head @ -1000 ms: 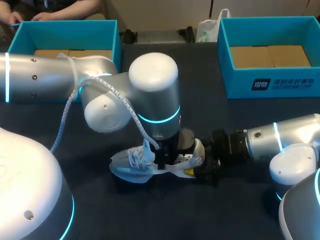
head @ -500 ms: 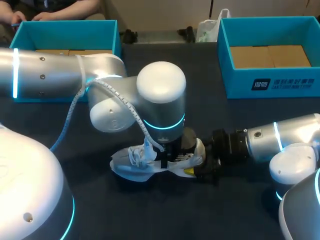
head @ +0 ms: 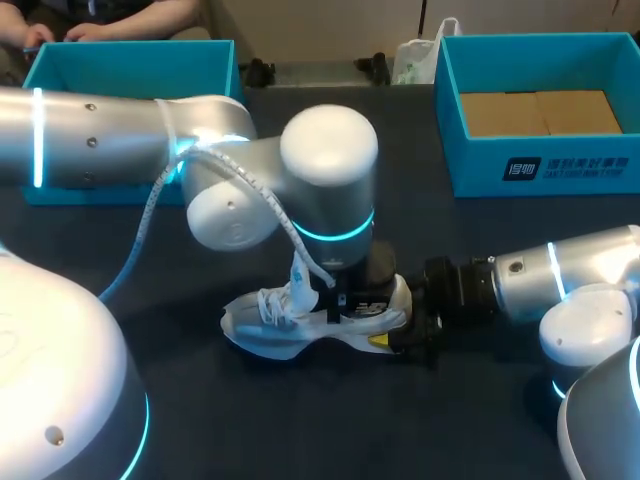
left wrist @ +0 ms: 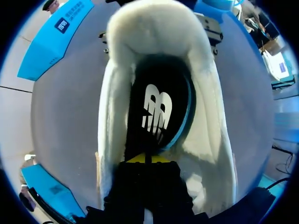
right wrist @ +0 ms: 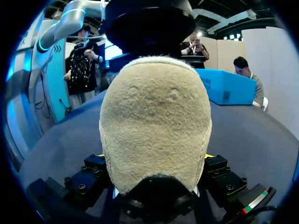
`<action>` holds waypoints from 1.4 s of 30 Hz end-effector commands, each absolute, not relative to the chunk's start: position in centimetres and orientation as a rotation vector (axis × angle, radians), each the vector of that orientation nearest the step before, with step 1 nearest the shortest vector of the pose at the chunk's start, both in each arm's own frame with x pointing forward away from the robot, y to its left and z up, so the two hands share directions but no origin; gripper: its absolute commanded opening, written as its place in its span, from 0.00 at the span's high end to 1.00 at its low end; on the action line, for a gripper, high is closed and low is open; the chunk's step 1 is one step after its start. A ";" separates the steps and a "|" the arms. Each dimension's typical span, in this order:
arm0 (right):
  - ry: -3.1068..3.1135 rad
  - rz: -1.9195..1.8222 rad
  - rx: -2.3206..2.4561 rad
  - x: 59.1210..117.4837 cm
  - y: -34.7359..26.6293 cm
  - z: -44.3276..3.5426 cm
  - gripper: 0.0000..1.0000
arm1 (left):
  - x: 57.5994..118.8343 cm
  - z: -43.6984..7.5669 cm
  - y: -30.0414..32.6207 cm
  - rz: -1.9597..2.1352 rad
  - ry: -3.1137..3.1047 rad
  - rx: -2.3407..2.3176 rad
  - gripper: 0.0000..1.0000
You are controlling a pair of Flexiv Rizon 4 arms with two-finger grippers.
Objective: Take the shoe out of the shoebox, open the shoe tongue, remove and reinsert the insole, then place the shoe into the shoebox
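Teal shoeboxes, one at ten o'clock (head: 130, 47) and one at two o'clock (head: 540, 165), show bare cardboard floors. The white shoe (head: 285, 325) lies mid-desk (head: 300, 420). The left end effector (left wrist: 148, 159) points straight down into it, tips together over the dark insole (left wrist: 159, 107); I cannot tell whether it holds anything. From three o'clock, the right end effector (right wrist: 152, 156) clamps the heel.

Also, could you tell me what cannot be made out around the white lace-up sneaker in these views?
Left gripper's fingertips: head view, hidden inside the shoe.
Its hold on the black insole: left wrist view, contact covered by its own black body.
White lace-up sneaker, toe and laces: right wrist view, behind its tan heel.
Left teal box, inside: head view, blocked by the left arm.
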State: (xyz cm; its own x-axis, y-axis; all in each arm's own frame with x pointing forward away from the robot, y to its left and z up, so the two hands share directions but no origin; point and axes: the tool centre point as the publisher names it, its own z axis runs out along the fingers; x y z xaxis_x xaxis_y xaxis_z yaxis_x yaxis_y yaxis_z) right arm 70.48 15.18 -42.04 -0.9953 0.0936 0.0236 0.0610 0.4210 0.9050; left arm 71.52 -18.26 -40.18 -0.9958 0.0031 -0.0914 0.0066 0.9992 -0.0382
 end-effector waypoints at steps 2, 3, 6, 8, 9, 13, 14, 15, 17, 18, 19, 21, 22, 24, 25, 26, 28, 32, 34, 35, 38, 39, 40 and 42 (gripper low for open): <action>2.628 1.661 0.142 70.0 15.5 -41.8 1.00 | 72.3 -38.8 -16.9 -0.181 3.138 0.014 1.00; 2.628 1.661 0.142 70.0 15.5 -41.8 1.00 | 72.1 -38.5 -16.7 -0.201 3.147 0.017 1.00; 2.628 1.661 0.142 70.0 15.5 -41.8 1.00 | 71.6 -37.5 -16.4 -0.260 3.180 0.033 1.00; 2.628 1.661 0.142 70.0 15.5 -41.8 1.00 | 71.1 -36.9 -16.3 -0.297 3.187 0.041 1.00; 2.628 1.661 0.142 70.0 15.5 -41.8 1.00 | 71.0 -36.6 -16.3 -0.315 3.198 0.045 1.00; 2.628 1.661 0.142 70.0 15.5 -41.8 1.00 | 70.7 -35.8 -16.4 -0.377 3.207 0.045 1.00; 2.628 1.661 0.142 70.0 15.5 -41.8 1.00 | 70.6 -35.5 -16.4 -0.394 3.213 0.043 1.00; 2.628 1.661 0.142 70.0 15.5 -41.8 1.00 | 70.6 -35.3 -16.5 -0.410 3.217 0.039 1.00; 2.628 1.661 0.142 70.0 15.5 -41.8 1.00 | 70.4 -34.9 -16.6 -0.441 3.230 0.041 1.00; 2.628 1.661 0.142 70.0 15.5 -41.8 1.00 | 70.4 -34.8 -16.6 -0.455 3.236 0.038 1.00; 2.628 1.661 0.142 70.0 15.5 -41.8 1.00 | 70.4 -34.6 -16.7 -0.465 3.241 0.042 1.00; 2.628 1.661 0.142 70.0 15.5 -41.8 1.00 | 70.2 -34.3 -16.9 -0.490 3.243 0.045 1.00; 2.628 1.661 0.142 70.0 15.5 -41.8 1.00 | 70.1 -34.1 -17.0 -0.514 3.241 0.046 1.00; 2.628 1.661 0.142 70.0 15.5 -41.8 1.00 | 70.0 -33.7 -17.0 -0.550 3.244 0.041 1.00; 2.628 1.661 0.142 70.0 15.5 -41.8 1.00 | 70.0 -33.5 -17.1 -0.562 3.244 0.042 1.00; 2.628 1.661 0.142 70.0 15.5 -41.8 1.00 | 69.8 -33.1 -17.0 -0.590 3.242 0.033 1.00; 2.628 1.661 0.142 70.0 15.5 -41.8 1.00 | 69.8 -32.8 -16.9 -0.620 3.240 0.027 1.00; 2.628 1.661 0.142 70.0 15.5 -41.8 1.00 | 69.7 -32.2 -16.8 -0.674 3.217 -0.002 1.00; 2.628 1.661 0.142 70.0 15.5 -41.8 1.00 | 69.7 -32.0 -16.7 -0.703 3.214 -0.038 1.00; 2.628 1.661 0.142 70.0 15.5 -41.8 1.00 | 69.7 -32.0 -16.7 -0.713 3.212 -0.058 1.00; 2.628 1.661 0.142 70.0 15.5 -41.8 1.00 | 69.9 -31.9 -16.7 -0.725 3.211 -0.086 1.00; 2.628 1.661 0.142 70.0 15.5 -41.8 1.00 | 69.9 -31.8 -16.7 -0.736 3.207 -0.103 1.00; 2.628 1.661 0.142 70.0 15.5 -41.8 1.00 | 69.9 -31.8 -16.7 -0.741 3.206 -0.110 1.00; 2.628 1.661 0.142 70.0 15.5 -41.8 1.00 | 70.1 -31.6 -16.6 -0.762 3.209 -0.141 1.00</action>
